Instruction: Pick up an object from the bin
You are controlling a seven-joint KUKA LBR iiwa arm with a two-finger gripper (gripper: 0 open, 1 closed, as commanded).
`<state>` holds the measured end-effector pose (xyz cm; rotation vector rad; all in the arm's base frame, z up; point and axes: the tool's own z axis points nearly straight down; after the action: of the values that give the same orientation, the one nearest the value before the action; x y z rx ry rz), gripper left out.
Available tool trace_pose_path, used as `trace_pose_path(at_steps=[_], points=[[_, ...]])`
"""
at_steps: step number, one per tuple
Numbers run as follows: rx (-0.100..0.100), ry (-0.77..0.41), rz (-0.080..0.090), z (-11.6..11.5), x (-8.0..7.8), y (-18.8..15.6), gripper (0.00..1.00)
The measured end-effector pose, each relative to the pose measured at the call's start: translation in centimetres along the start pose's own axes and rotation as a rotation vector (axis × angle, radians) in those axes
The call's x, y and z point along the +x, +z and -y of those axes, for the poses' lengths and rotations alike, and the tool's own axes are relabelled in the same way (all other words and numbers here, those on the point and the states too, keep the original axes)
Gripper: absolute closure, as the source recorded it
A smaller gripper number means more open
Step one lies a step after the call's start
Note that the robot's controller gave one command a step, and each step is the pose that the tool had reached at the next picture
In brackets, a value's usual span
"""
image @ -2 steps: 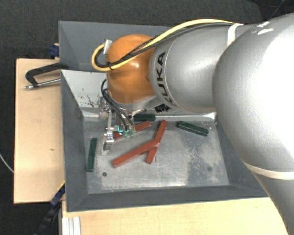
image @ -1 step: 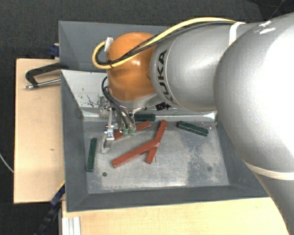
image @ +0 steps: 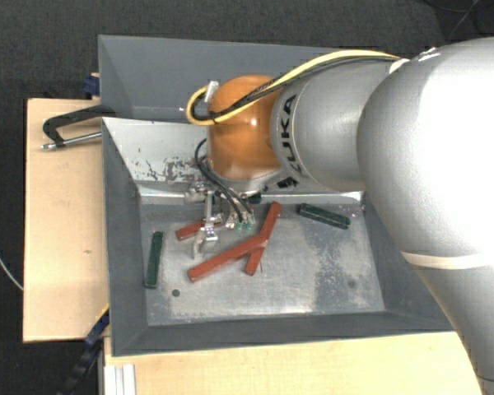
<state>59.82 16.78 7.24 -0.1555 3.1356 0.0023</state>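
Three red-brown sticks lie in bin centre. Gripper sits low over shortest stick; stick pokes out toward view's left of gripper, long axis roughly across view. Gripper open or closed: cannot tell.

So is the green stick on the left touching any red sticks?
No, the left green stick lies alone, a clear gap from the red sticks.
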Motion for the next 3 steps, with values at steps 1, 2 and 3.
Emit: trace_pose_path(at_steps=[1,2,3], points=[[-0.001,-0.001,0.001,-0.63,0.20,-0.75,0.00],[-0.002,0.000,0.001,-0.17,-0.13,-0.19,0.00],[-0.002,-0.001,0.003,-0.76,0.06,-0.92,0.00]])
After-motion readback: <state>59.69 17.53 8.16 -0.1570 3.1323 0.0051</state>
